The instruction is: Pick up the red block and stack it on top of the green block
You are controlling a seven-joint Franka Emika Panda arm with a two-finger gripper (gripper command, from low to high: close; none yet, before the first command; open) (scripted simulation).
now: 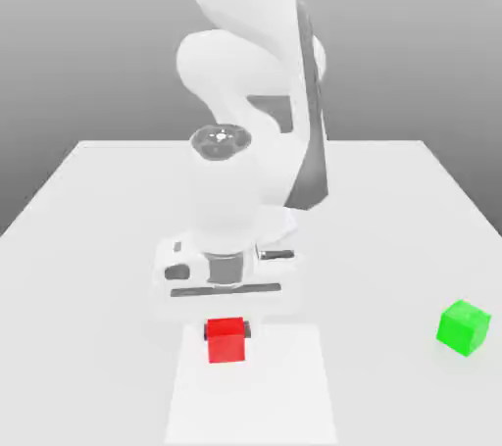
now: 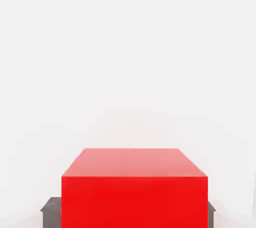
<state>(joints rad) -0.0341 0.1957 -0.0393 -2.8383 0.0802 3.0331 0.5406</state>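
Exterior view: end effector (image 1: 226, 328) lowered to the white table (image 1: 392, 209), clenched on the red block (image 1: 225, 340), which sits on the surface; green block (image 1: 463, 326) well apart toward the exterior view's right, awaiting stacking. Hand view: red block (image 2: 134, 189) flanked by dark fingers (image 2: 51, 211), apparently gripped for lifting.

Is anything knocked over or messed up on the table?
Nothing stands out. The red block sits flat between the gripper fingers, and the green block rests on the table, apart, toward the exterior view's right.
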